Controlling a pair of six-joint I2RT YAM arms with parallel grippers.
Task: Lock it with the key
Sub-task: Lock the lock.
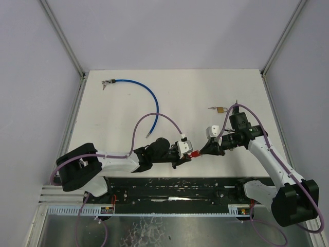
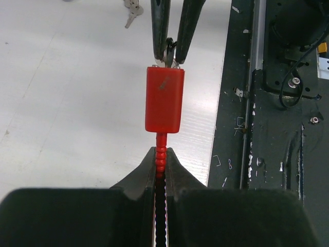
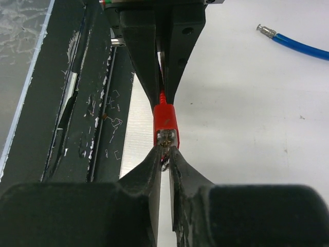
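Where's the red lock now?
Top view, near the table's front edge, centre: the red lock sits between the left gripper, clamping its stem, and the right gripper.

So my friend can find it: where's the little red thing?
On the white table, look near the front edge. There, held between the left gripper and the right gripper, which pinches a small metal key, is a small red rectangular plastic lock. It is bright red and blocky; the other lock, a small brass padlock, lies farther back.
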